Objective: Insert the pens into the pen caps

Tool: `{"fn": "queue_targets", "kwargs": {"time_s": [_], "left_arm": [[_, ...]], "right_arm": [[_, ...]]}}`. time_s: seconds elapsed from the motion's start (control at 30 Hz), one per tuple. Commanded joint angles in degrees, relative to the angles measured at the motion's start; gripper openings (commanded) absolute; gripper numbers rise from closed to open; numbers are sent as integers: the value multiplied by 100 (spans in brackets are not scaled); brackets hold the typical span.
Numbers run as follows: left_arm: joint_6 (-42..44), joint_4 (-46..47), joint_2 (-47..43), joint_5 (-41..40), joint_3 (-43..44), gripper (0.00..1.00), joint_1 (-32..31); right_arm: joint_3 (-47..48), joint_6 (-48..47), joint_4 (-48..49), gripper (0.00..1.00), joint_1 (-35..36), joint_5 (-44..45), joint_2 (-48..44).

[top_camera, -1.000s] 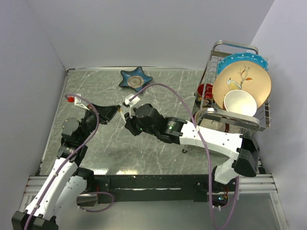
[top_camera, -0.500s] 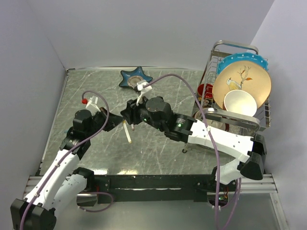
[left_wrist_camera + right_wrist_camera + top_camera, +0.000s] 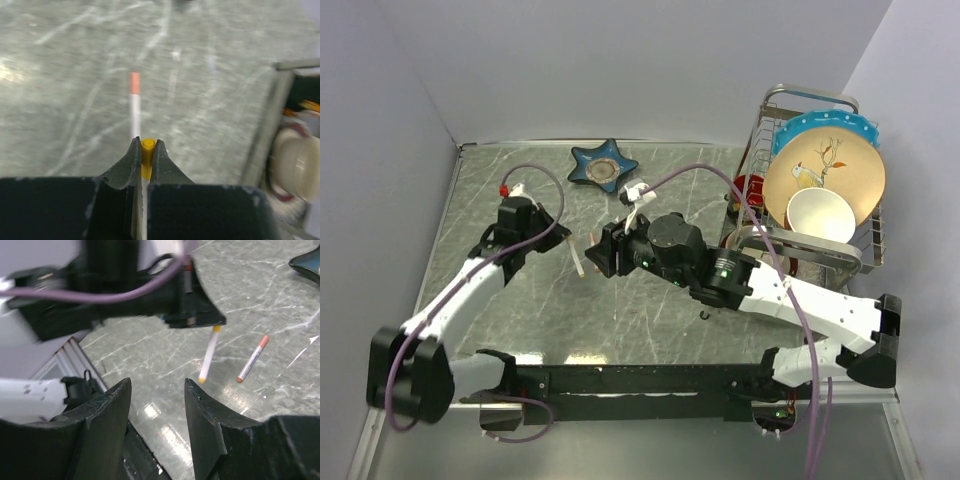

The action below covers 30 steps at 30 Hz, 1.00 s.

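Note:
My left gripper (image 3: 146, 142) is shut on a white pen with the yellow cap (image 3: 147, 145) on its end. In the right wrist view the pen (image 3: 209, 354) hangs slanting down from the left gripper (image 3: 200, 315), with the yellow cap (image 3: 216, 328) at the fingertips. It also shows in the top view (image 3: 578, 262). A second white pen (image 3: 134, 107) wearing the red-orange cap (image 3: 134, 83) lies on the table just ahead; it also shows in the right wrist view (image 3: 252, 359). My right gripper (image 3: 157, 390) is open and empty, facing the left gripper from close by (image 3: 600, 252).
A blue star-shaped dish (image 3: 603, 165) sits at the back of the table. A dish rack (image 3: 820, 180) with plates and a bowl stands at the right. Purple cables (image 3: 720, 190) loop over both arms. The table's metal edge (image 3: 85, 365) is away from the right gripper.
The left arm has come down lower, carrying the yellow-capped pen. The right gripper has drawn back slightly to the right and stands apart from the pen.

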Motion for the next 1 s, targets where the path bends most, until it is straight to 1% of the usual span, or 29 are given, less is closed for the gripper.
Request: {"fn": "queue_targets", "kwargs": {"time_s": [0.0,0.07,0.17,0.27,0.43,0.63,0.73,0.77,0.83,0.87,0.93,0.97], "left_arm": [[491,-83,834,-480,604,1,114],[640,-101,1325,-480,832,3,132],[755,-233,1897,-480,1131,3,140],[799,-189,2276,-480,1255,6,140],[913,-250,2690,-778,1431,8,140],[975,-198,3086,-743,1484,10,132],[966,-215,3218,-743,1519,13,140],[957,-215,3270,-735,1519,17,140],[923,-250,3306,-682,1562,22,140],[914,-268,3288,-664,1571,27,140],[879,-312,3236,-603,1607,32,140],[861,-355,3157,-603,1641,36,132]], "right_arm": [[134,-170,-174,55,178,105,-444],[134,-222,-209,55,187,193,-507],[117,-266,-306,55,214,350,-603],[11,-302,-297,55,223,456,-691],[-59,-328,-323,55,223,536,-762],[-51,-354,-367,55,223,658,-744],[11,-320,-411,55,223,816,-709],[2,-319,-376,55,223,861,-709],[20,-311,-385,55,231,922,-727],[28,-302,-385,54,223,949,-770],[37,-293,-393,54,223,949,-788],[55,-302,-437,54,223,966,-797]]}}
